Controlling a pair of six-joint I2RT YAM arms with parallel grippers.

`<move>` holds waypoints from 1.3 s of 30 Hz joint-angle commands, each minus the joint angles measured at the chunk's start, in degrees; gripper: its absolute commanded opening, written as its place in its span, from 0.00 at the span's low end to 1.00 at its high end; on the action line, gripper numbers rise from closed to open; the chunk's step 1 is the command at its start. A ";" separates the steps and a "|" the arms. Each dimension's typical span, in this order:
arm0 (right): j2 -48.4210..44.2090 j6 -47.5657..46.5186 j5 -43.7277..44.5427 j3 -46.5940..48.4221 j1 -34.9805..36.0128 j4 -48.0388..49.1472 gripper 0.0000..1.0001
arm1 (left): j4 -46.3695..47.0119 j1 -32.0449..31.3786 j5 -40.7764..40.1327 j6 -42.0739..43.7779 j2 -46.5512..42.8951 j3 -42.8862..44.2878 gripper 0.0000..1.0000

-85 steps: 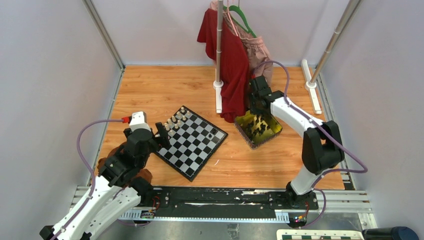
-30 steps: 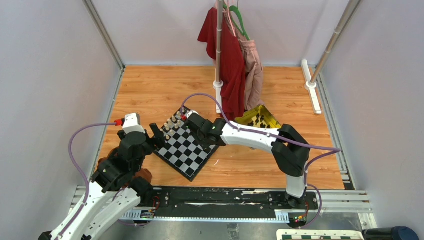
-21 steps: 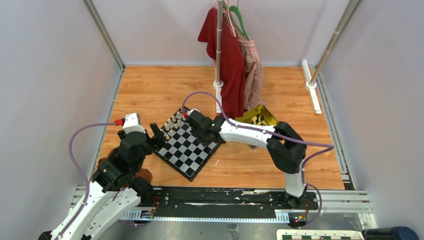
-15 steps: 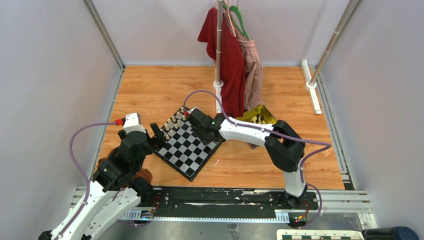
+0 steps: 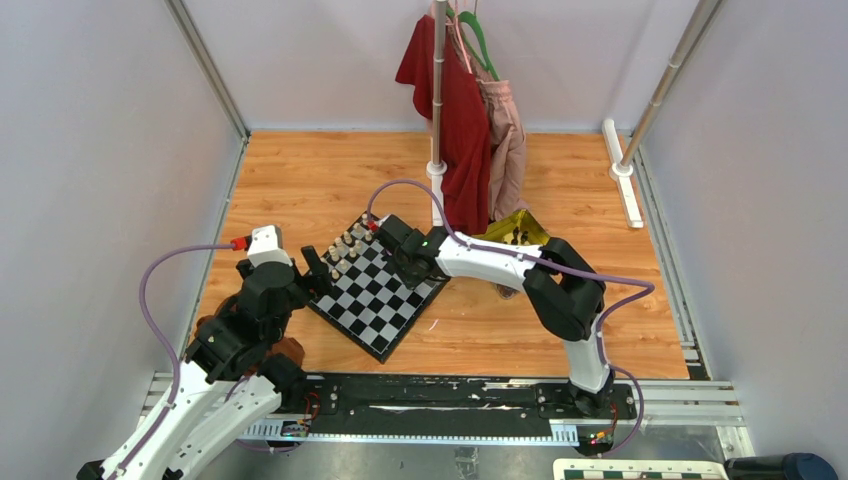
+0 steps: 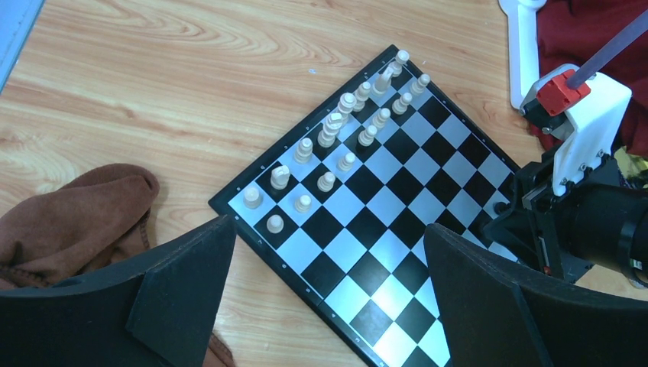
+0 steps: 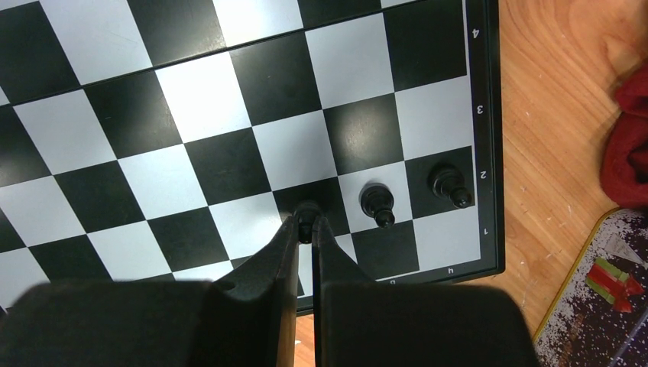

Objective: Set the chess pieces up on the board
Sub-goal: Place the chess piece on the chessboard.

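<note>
The black-and-white board (image 5: 380, 290) lies turned like a diamond on the wooden floor. Several cream pieces (image 6: 336, 134) stand in two rows along its far-left edge. My right gripper (image 7: 306, 223) is shut on a small black piece (image 7: 306, 212) low over a dark square near the board's right corner (image 5: 412, 262). Two black pieces (image 7: 377, 202) (image 7: 448, 186) stand on the squares beside it. My left gripper (image 6: 328, 294) is open and empty, above the board's near-left edge (image 5: 318, 270). More black pieces lie in the gold tray (image 5: 517, 232).
A brown cloth (image 6: 69, 218) lies left of the board. A white garment stand (image 5: 437, 165) with a red shirt (image 5: 462, 130) and pink garment stands behind the board. A second white pole base (image 5: 622, 165) is at the back right.
My right arm swung from the gold tray across to the board's right corner carrying a black piece, then crept slightly further left. The left arm stayed nearly still.
</note>
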 commanded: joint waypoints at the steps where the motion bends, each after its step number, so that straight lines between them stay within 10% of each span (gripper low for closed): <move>1: 1.02 -0.59 -0.66 1.11 -0.81 -0.61 0.00 | 0.13 -0.46 -0.67 0.09 0.27 -0.01 1.00; 39: -8.71 -1.45 0.47 -1.55 -0.09 -4.02 0.43 | 0.11 -0.49 -1.12 -0.13 -0.39 -0.19 1.00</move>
